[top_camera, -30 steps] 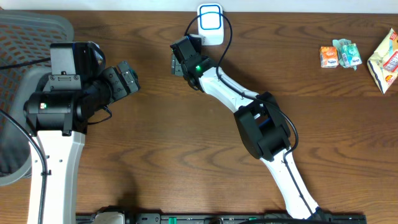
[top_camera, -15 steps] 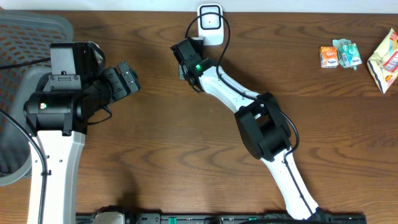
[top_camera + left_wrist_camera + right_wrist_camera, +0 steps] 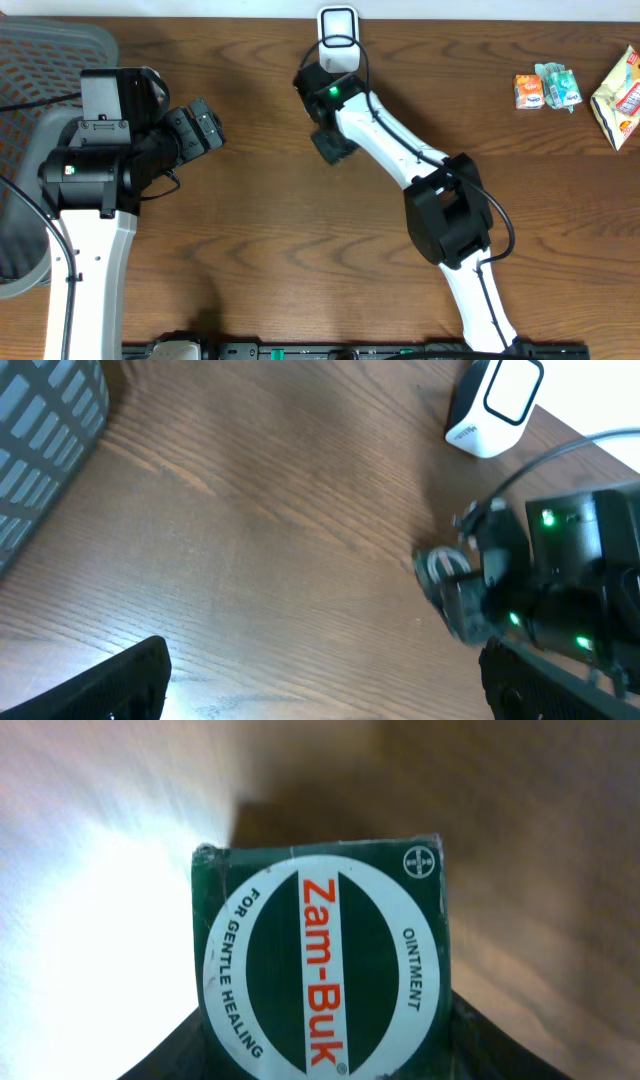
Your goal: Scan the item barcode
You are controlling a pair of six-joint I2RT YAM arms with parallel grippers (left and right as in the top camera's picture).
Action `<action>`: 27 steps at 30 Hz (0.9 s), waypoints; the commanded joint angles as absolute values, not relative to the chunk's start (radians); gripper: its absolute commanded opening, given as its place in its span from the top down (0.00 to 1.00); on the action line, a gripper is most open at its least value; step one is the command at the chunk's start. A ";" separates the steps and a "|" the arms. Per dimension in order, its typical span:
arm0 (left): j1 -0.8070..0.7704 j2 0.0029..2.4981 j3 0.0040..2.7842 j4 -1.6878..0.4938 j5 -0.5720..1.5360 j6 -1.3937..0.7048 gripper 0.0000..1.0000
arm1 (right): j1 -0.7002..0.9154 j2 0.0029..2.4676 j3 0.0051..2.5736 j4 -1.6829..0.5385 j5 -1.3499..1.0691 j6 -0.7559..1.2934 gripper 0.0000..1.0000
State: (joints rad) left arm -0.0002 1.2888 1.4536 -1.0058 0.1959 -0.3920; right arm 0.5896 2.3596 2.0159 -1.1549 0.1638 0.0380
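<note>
A: Between the fingers [image 3: 170, 1065] of the right gripper [image 3: 331, 146], what is held?

B: A Zam-Buk box [image 3: 325, 955] is gripped there. Its flat face is turned toward the wrist camera. The two dark fingers are seen rising against its lower left and lower right edges, so the jaws are closed on its sides.

A: How is the box made up?

B: A square, dark green face is shown, with sharp corners and a slightly scuffed top edge. A white ring is printed on it, lettered "FOR GENTLE HEALING" and "OINTMENT", and the name is set in red, running lengthwise up the middle. A small round cross emblem is placed in the upper right corner.

A: And where is it over the table [image 3: 250, 240]?

B: From overhead the gripper is found just below the white scanner [image 3: 338, 28], near it but apart. The box itself can hardly be told from the dark gripper in that view, perhaps because it is covered. The scanner is smooth and rounded, with a dark-outlined window. The table is brown wood with a clear grain.

A: The left gripper [image 3: 320, 660]?

B: Its jaws are held wide apart above bare wood, well to the left of the box.
</note>
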 commanded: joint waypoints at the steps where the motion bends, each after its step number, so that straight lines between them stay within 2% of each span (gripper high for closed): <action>1: 0.004 1.289 1.457 -1.007 0.189 -0.385 0.02 | 0.520 2.328 2.015 -1.230 0.149 -0.184 0.31; 2: 0.004 1.289 1.457 -1.007 0.189 -0.385 0.02 | 0.504 2.328 2.015 -1.235 0.155 -0.196 0.24; 3: 0.004 1.289 1.457 -1.007 0.189 -0.385 0.02 | 0.475 2.328 2.015 -1.229 0.158 -0.200 0.12; 5: 0.004 1.289 1.457 -1.007 0.189 -0.385 0.02 | 0.410 2.327 2.019 -1.207 0.150 -0.198 0.01; 7: 0.004 1.289 1.457 -1.007 0.189 -0.385 0.02 | 0.366 2.321 2.037 -1.215 0.122 -0.165 0.01; 13: 0.004 1.289 1.457 -1.007 0.189 -0.385 0.02 | 0.297 2.262 2.047 -1.325 -0.335 -0.135 0.01; 14: 0.004 1.289 1.457 -1.007 0.189 -0.385 0.02 | 0.292 2.257 2.047 -1.362 -0.400 -0.135 0.03; 17: 0.004 1.289 1.457 -1.007 0.189 -0.385 0.02 | 0.290 2.258 2.046 -1.395 -0.455 -0.122 0.24; 19: 0.004 1.289 1.457 -1.007 0.189 -0.385 0.02 | 0.299 2.258 2.046 -1.362 -0.440 -0.036 0.29; 22: 0.004 1.289 1.457 -1.007 0.189 -0.385 0.02 | 0.325 2.260 2.046 -1.273 -0.244 0.201 0.19; 27: 0.004 1.289 1.457 -1.007 0.189 -0.385 0.02 | 0.382 2.260 2.004 -1.130 0.064 0.503 0.14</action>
